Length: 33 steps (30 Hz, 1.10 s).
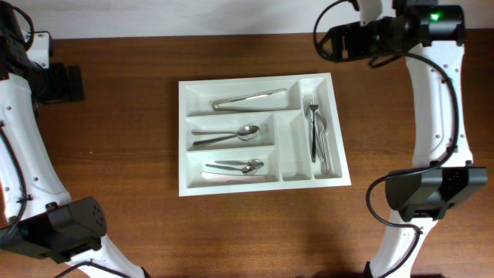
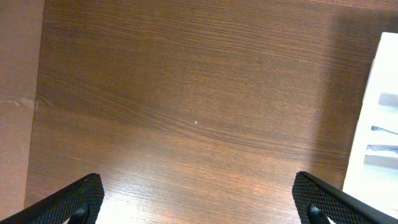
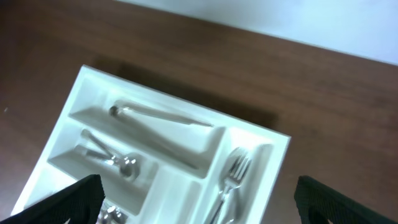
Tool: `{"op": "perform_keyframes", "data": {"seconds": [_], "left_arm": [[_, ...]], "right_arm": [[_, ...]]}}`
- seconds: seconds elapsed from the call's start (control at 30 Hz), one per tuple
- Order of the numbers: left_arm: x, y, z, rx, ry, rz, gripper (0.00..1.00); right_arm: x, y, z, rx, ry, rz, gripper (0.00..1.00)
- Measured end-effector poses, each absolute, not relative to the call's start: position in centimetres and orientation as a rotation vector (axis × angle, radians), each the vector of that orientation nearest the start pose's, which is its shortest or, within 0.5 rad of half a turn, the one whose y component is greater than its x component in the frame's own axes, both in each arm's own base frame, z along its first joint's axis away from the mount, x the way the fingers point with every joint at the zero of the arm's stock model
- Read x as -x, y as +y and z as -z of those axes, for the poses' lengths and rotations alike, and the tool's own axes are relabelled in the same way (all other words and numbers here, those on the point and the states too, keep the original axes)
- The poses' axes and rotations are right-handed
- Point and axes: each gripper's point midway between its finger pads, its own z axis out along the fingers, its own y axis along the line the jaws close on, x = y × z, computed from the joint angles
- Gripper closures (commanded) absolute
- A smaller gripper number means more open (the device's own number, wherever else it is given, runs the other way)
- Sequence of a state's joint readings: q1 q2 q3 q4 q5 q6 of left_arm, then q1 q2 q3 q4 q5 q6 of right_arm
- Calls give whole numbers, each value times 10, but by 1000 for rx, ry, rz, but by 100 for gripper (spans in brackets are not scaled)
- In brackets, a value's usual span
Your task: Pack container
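Observation:
The white cutlery tray (image 1: 183, 139) lies in the middle of the wooden table. Its top compartment holds metal tongs (image 1: 248, 98). The middle one holds spoons (image 1: 231, 134), the bottom one more spoons (image 1: 235, 166). Forks (image 1: 316, 131) lie in the far right narrow compartment; the other narrow compartment looks empty. My left gripper (image 2: 199, 202) is open and empty over bare wood, left of the tray's edge (image 2: 373, 124). My right gripper (image 3: 199, 199) is open and empty, raised above the tray (image 3: 81, 84) near the forks (image 3: 230, 177).
The right arm's body (image 1: 386, 35) hangs over the table's far right corner. The left arm's mount (image 1: 58, 81) sits at the far left. The arm bases (image 1: 432, 189) stand at the front corners.

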State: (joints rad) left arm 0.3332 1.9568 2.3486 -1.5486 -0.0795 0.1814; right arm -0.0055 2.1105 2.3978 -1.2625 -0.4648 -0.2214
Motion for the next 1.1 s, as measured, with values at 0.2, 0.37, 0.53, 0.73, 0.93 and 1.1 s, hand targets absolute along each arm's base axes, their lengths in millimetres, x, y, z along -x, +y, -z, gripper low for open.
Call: {"op": "perform_keyframes", "data": {"seconds": [0.2, 0.37, 0.53, 0.73, 0.93, 1.1], "left_arm": [[-394, 151, -282, 231, 2741, -253, 1], [-394, 151, -283, 232, 2740, -253, 1], [-394, 151, -282, 231, 2740, -253, 1], [-394, 151, -282, 231, 2740, -253, 1], [-394, 151, -283, 231, 2740, -253, 1], [-394, 151, -282, 231, 2741, -253, 1]], "right_arm": [[-496, 87, -276, 473, 2439, -510, 1], [-520, 78, -293, 466, 2322, -460, 1], [-536, 68, -320, 539, 2180, -364, 1], [-494, 62, -424, 668, 1908, -166, 1], [-380, 54, -544, 658, 1635, 24, 1], [-298, 53, -555, 652, 1572, 75, 1]]}}
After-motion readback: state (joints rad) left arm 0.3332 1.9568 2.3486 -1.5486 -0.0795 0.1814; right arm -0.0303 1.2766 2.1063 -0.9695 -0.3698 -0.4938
